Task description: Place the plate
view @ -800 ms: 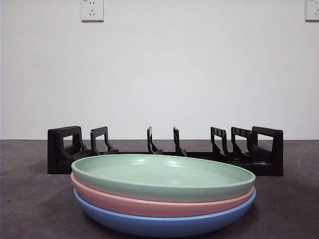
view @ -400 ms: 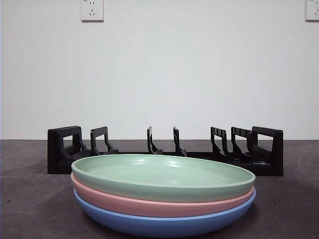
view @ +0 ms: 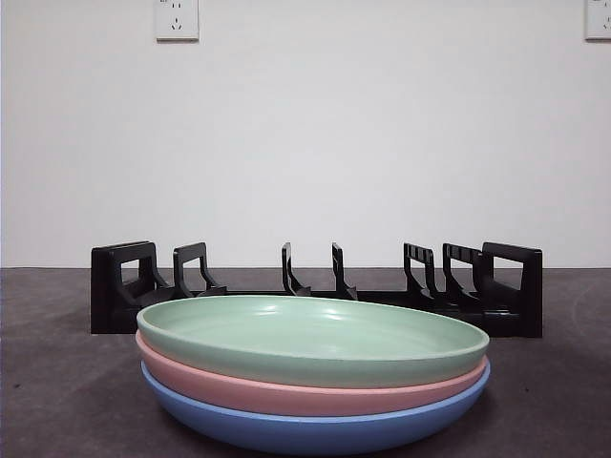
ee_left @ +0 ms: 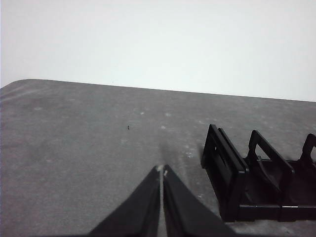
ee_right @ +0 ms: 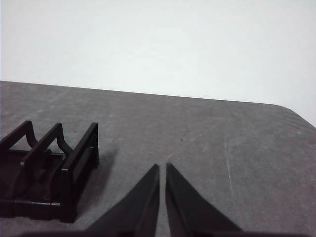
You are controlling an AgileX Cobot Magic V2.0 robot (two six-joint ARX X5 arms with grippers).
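The blue plate (view: 315, 429) is cut off below, hiding part of the rack (view: 315, 291) base.

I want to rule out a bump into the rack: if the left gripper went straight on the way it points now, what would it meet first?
Probably only bare table. The left gripper, jaws shut, points across open tabletop, and the black rack lies off to one side of that line. Depth is hard to judge, but the way looks free up to the table's far edge.
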